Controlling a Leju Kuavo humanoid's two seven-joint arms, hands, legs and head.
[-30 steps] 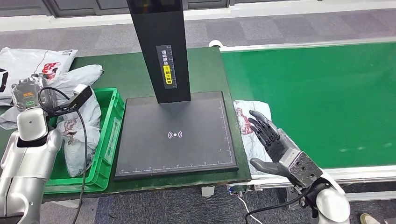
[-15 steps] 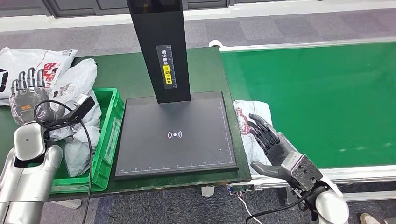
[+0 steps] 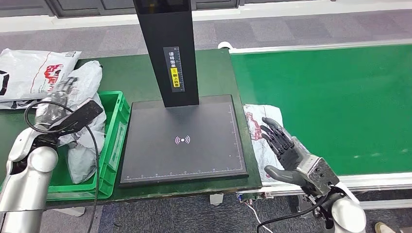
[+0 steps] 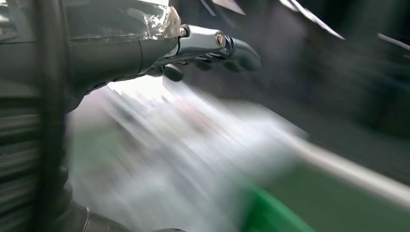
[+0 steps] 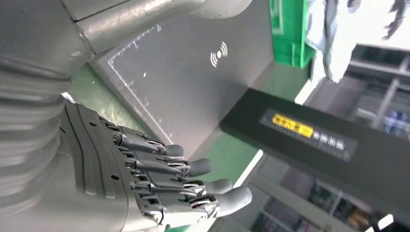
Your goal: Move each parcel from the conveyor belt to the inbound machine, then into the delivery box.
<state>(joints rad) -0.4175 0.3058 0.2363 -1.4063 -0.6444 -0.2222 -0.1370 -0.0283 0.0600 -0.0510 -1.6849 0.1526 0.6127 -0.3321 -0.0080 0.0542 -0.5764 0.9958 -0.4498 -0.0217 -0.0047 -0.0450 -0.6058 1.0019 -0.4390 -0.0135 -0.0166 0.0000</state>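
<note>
Right hand (image 3: 286, 150) raised flat above the near end of the conveyor belt (image 3: 330, 102), fingers straight and slightly apart, thumb out to the side, holding nothing; just beneath it, a grey-white parcel (image 3: 257, 133) lying at the belt's left end beside the inbound machine's black scanning plate (image 3: 182, 141). Seen from the right wrist, the same hand (image 5: 159, 179) from behind, fingers extended side by side, with the plate's wireless symbol (image 5: 219, 53), the black column (image 5: 329, 140) with its yellow label, and a corner of the green delivery box (image 5: 290, 29) beyond; parcel beneath the hand hidden in that view.

Left hand (image 3: 56, 99) blurred over the far-left side of the green box (image 3: 114, 145), partly covered by the black wrist-camera bracket (image 3: 77, 114) and its cable; grasp impossible to tell from the head view. From the left wrist, thumb and dark fingers (image 4: 232, 48) stretched forward with nothing visibly between them, everything below smeared into white and green streaks.

Crumpled grey parcels (image 3: 85, 145) piled in the box, one spilling over its far rim; another white bag (image 3: 34, 73) with red print flat on the green table behind, cut off at the picture's left edge. Column top cut off at the upper edge.
</note>
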